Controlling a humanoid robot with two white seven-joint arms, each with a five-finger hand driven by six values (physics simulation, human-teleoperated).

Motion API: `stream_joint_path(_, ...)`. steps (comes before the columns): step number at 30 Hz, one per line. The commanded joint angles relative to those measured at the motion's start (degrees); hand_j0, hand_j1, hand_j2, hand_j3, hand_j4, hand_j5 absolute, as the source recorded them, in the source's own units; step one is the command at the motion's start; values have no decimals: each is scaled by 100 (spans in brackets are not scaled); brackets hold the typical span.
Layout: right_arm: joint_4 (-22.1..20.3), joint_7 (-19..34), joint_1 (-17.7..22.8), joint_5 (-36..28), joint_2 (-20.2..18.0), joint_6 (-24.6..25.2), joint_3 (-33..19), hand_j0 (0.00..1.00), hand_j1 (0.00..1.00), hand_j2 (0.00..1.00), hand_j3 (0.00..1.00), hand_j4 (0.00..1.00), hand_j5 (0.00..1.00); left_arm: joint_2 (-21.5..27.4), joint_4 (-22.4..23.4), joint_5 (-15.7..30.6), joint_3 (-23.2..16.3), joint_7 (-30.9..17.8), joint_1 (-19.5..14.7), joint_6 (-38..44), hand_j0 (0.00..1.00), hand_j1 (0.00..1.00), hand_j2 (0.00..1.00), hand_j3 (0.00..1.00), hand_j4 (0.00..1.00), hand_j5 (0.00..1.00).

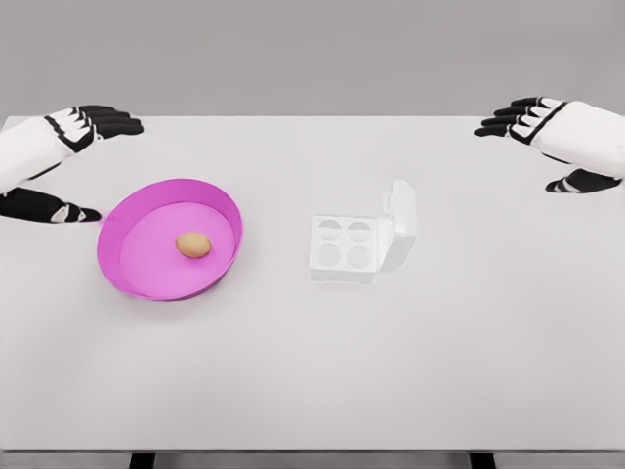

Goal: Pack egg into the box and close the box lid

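Observation:
A brown egg (193, 244) lies inside a shallow magenta bowl (132, 276) on the left of the white table. To its right stands a white egg box (344, 249) with several empty cups, its lid (401, 224) swung open and standing up on the right side. My left hand (73, 161) hovers at the far left edge, just left of the bowl, fingers spread and holding nothing. At the far right edge my right hand (547, 147) hangs open, well away from the box.
The white table (312, 371) stretches wide in front of the bowl and box. Its far edge meets a grey backdrop.

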Motion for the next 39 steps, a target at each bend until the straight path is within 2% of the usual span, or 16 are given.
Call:
stream_joint_path(1,-23,1,0,-12,87,17,24,100,100,100,100,100,100,184,2,-186,43,0,0,17,100,100,100,100,100,100)
stream_joint_path(3,-32,1,26,-21,122,17,50,100,100,100,100,100,100,175,2,-204,43,0,0,17,100,100,100,100,100,100)
stream_joint_path(5,-59,1,88,-30,350,17,32,100,100,100,100,100,100,149,-16,-203,-1,0,-44,17,100,100,100,100,100,100)
stream_joint_path(7,-50,1,132,-30,429,17,32,100,100,100,100,100,100,114,-7,-256,-150,0,-61,17,100,100,100,100,100,100)
stream_joint_path(9,-50,1,176,-30,429,17,-3,100,100,100,100,100,100,87,-86,-283,-633,0,-202,17,100,100,100,100,100,100)
stream_joint_path(12,12,1,220,-30,421,17,-20,100,100,100,100,100,100,-9,-148,-274,-1371,0,-738,17,100,100,100,100,100,100)
stream_joint_path(16,3,1,369,-39,438,17,-38,100,100,100,100,100,100,-326,-156,-283,-1881,0,-1204,1450,100,100,100,100,100,100)
stream_joint_path(20,29,1,475,-30,429,17,-38,100,100,100,100,100,100,-291,-165,-317,-2250,0,-1301,2742,100,100,100,100,100,100)
stream_joint_path(23,38,1,510,-30,429,17,-38,100,100,100,100,100,100,-282,-288,-810,-2374,0,-1292,3016,100,100,100,100,100,100)
stream_joint_path(29,117,1,615,-21,421,17,-38,100,100,100,100,100,100,-255,-367,-784,-2409,0,-1292,3016,100,100,100,100,100,100)
stream_joint_path(31,240,1,624,-21,429,17,-38,100,100,100,100,100,100,-247,-367,-608,-2400,0,-1283,3033,100,100,100,100,100,100)
stream_joint_path(34,231,1,624,-21,429,17,-38,100,100,100,100,100,100,-132,-376,34,-2409,0,-1257,3349,99,99,99,99,99,99)
stream_joint_path(39,240,1,642,-30,429,17,-99,100,100,100,100,100,100,-159,-367,350,-2409,0,-1239,3833,99,99,99,99,99,99)
